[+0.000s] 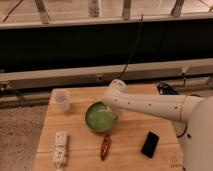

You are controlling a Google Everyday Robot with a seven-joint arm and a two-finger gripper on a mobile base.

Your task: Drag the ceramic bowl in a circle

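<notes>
Far left, front of the wooden table [80, 150]: a white, blocky packaged item [60, 148] lies lengthwise near the front-left corner. Details too blurred to name it further.

Behind it, near the table's back-left corner: small clear plastic cup [61, 100], upright, standing alone, apart from everything else.

Centre: the ceramic bowl [97, 119], green, glossy, pale streaks inside, sits upright on the wood roughly mid-table, a little left of centre. Just in front of it, not touching as far as I can see, a slim red-orange object [105, 147] lies pointing front to back.

My gripper [116, 110] is at the bowl's right-hand rim, reaching down from my white arm [150, 105], which comes in from the right across the back half of the table. The fingers are pressed together; whether they pinch the rim or only rest against it I cannot tell, since my wrist hides the contact.

Right of centre, front: a black flat phone-like slab [150, 144] lies tilted on the wood, well apart from the bowl.

Far right: my white body [197, 135] fills the frame edge. Behind the table, a dark wall with a black cable [134, 47] hanging down.
</notes>
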